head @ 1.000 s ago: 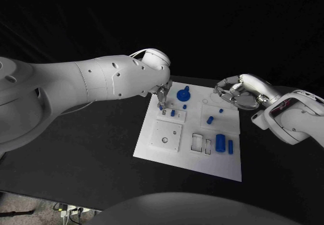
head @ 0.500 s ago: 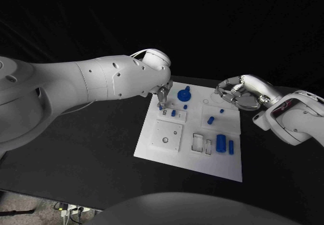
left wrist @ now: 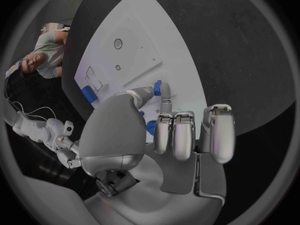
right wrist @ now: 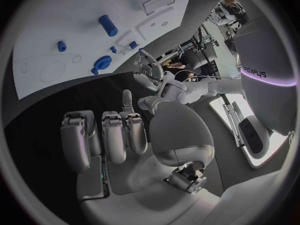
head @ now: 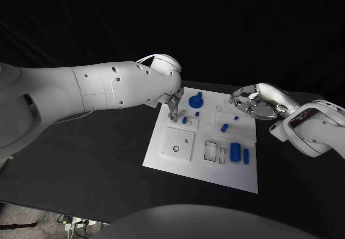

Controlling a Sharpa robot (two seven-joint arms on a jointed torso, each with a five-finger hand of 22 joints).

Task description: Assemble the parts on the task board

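The white task board lies mid-table. My left hand hangs over its far left corner, fingertips down near a slot beside a small blue peg. In the left wrist view the thumb and a finger pinch a small blue part just above the board. My right hand hovers off the board's far right corner with its fingers curled in and nothing in them. A blue round knobbed part stands at the far edge, and two blue cylinders lie at the right.
A raised white square with two holes sits on the board's left half, with rectangular pockets beside it. More small blue pegs stand mid-board. Black table surrounds the board, and my bulky left arm spans the left side.
The left fingertips have risen a little higher above the board. The right hand has drifted slightly to the right, still curled.
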